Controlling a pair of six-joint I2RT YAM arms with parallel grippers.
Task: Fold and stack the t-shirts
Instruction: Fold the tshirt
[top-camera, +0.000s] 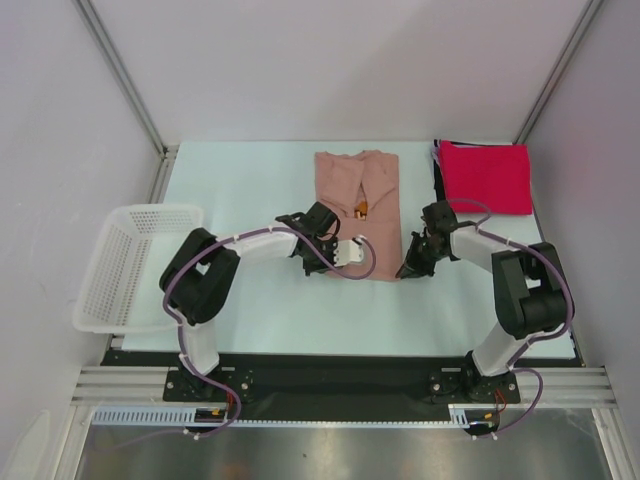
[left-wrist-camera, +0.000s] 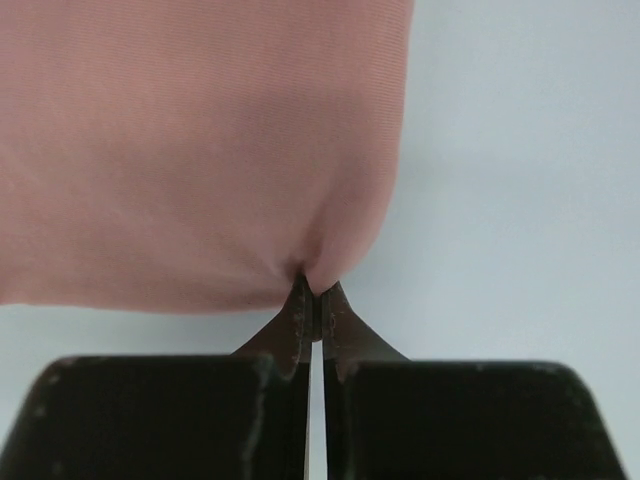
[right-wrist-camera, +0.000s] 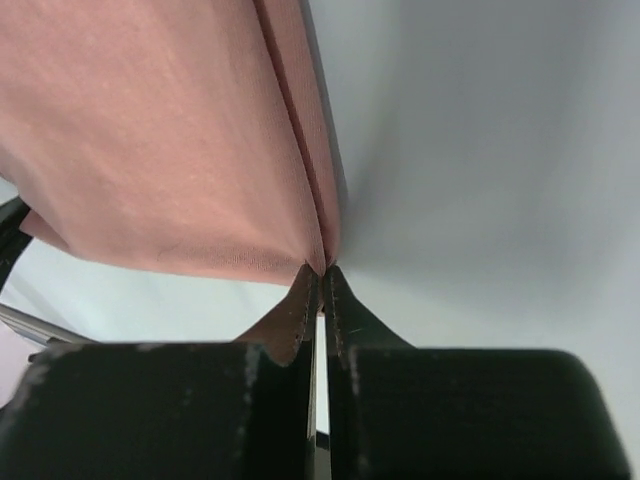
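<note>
Dusty-pink t-shirt (top-camera: 385, 230) clamped at its near edge by left hand (left-wrist-camera: 312, 300) and right hand (right-wrist-camera: 322, 285); print (top-camera: 362, 208) unreadable.

Top cam: fixed, high & behind the arm bases (top-camera: 205, 385), looks down on the whole surface (top-camera: 250, 190), far off. L wrist cam: v. close, looks out along left claw (left-wrist-camera: 314, 296) to the pink shirt (left-wrist-camera: 200, 140) hem. R wrist cam: same, along right claw (right-wrist-camera: 322, 282). All 3 views share the shirt's near edge & pale surface
</note>
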